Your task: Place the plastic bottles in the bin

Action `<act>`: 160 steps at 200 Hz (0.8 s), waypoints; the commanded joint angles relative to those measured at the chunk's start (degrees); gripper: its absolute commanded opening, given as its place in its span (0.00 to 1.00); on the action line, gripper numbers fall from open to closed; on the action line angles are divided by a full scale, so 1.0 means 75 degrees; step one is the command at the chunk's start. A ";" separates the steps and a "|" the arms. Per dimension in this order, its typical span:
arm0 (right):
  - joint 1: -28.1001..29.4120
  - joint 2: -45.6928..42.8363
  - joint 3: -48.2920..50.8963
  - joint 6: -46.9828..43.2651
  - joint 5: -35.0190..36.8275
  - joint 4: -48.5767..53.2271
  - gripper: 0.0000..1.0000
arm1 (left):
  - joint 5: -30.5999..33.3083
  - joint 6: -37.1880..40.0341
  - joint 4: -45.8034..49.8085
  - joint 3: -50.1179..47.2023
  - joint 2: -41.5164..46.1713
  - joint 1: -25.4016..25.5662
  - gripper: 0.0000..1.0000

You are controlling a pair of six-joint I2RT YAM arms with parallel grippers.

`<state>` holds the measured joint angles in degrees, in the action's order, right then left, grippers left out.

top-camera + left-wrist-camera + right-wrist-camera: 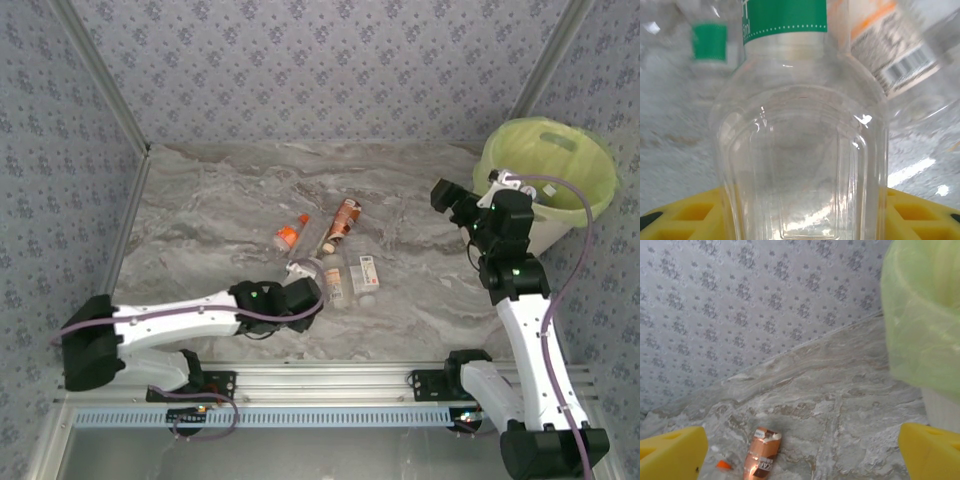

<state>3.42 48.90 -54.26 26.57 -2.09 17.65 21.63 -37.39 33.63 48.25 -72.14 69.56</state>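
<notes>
Soft, even overhead light leaves only faint shadows on the bench [220, 200], while white glints spark on the clear bottle [800, 165], the labels [707, 42] behind it blur, and the near bin [920, 315] looks soft and unfocused.

Copper bottle [760, 456] — lime-lined bin [920, 325] right

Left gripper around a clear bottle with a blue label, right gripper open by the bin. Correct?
No, the label on the bottle in the left gripper is green, not blue, as the left wrist view shows. The right gripper is open by the bin.
</notes>
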 commanded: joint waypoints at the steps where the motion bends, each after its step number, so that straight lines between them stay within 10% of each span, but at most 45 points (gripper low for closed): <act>1: 0.0216 -0.0051 0.0239 0.0343 -0.0577 -0.0787 1.00 | 0.0360 0.1198 -0.0512 0.0088 0.0732 -0.0246 0.55; 78: 0.1777 0.0537 0.0242 0.0689 -0.0903 -0.1356 1.00 | -0.3775 0.3241 -0.3928 0.0124 0.1831 -0.3325 0.54; 160: 0.3470 0.2000 -0.0072 0.2614 -0.2834 -0.4288 0.99 | -0.6410 0.3378 -0.4827 0.0898 0.1145 -0.3977 0.54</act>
<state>26.83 61.47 -53.30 38.13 -17.87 -1.98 -19.00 -12.86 2.20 51.90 -62.57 40.42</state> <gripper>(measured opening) 0.999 0.539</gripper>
